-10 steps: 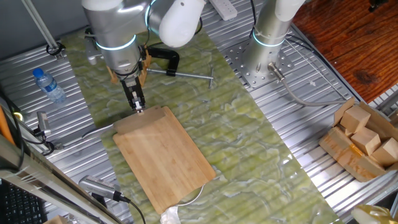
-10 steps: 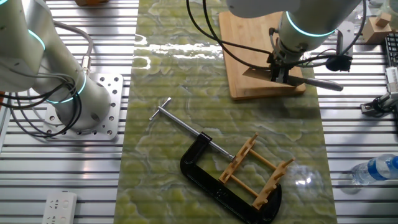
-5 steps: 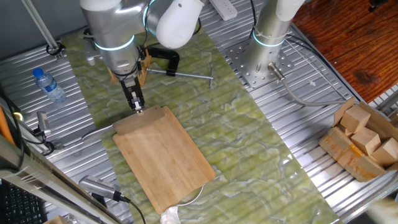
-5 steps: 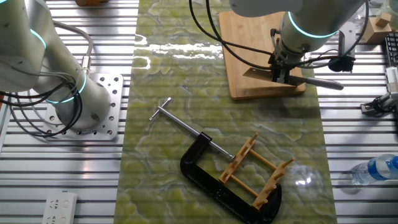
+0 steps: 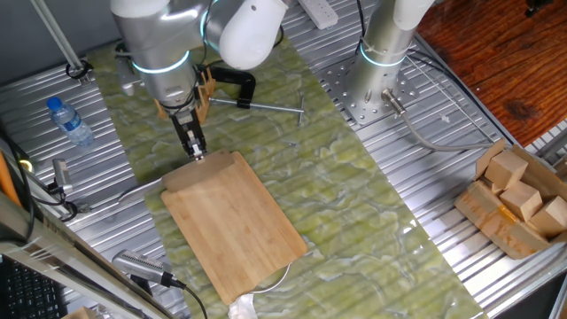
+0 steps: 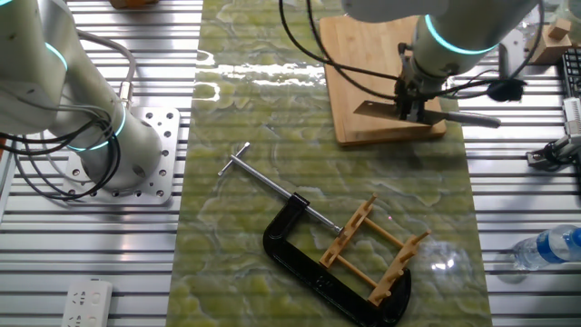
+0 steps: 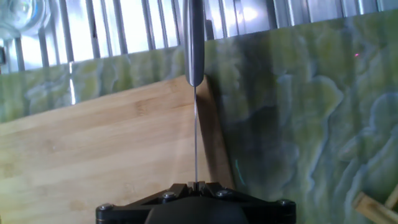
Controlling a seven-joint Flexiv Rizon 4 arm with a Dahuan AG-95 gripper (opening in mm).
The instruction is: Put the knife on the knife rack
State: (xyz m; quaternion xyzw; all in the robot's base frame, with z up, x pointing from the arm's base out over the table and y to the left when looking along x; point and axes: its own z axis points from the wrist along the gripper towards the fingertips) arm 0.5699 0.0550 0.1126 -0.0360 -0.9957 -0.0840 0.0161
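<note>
My gripper (image 5: pixel 195 152) (image 6: pixel 413 109) is shut on the knife at the near corner of the bamboo cutting board (image 5: pixel 235 226). The knife's grey blade (image 6: pixel 374 107) lies over the board, and its silver handle (image 6: pixel 472 118) (image 5: pixel 142 186) sticks out past the board's edge. In the hand view the knife (image 7: pixel 195 43) shows edge-on, as a thin line running up from the closed jaws to the handle. The knife rack (image 6: pixel 372 250), light wooden pegs on a frame, is held in a black C-clamp (image 6: pixel 300 245). The arm partly hides the knife rack (image 5: pixel 205 89) in one fixed view.
The C-clamp's steel screw bar (image 6: pixel 263 177) points across the green mat (image 6: pixel 254 118). A water bottle (image 5: pixel 69 121) lies on the metal table, and a box of wooden blocks (image 5: pixel 518 199) stands at the right. A second arm's base (image 5: pixel 381 80) is bolted at the back.
The arm has shifted slightly, and the knife's handle end sits a little higher than before. The grip on the blade is unchanged.
</note>
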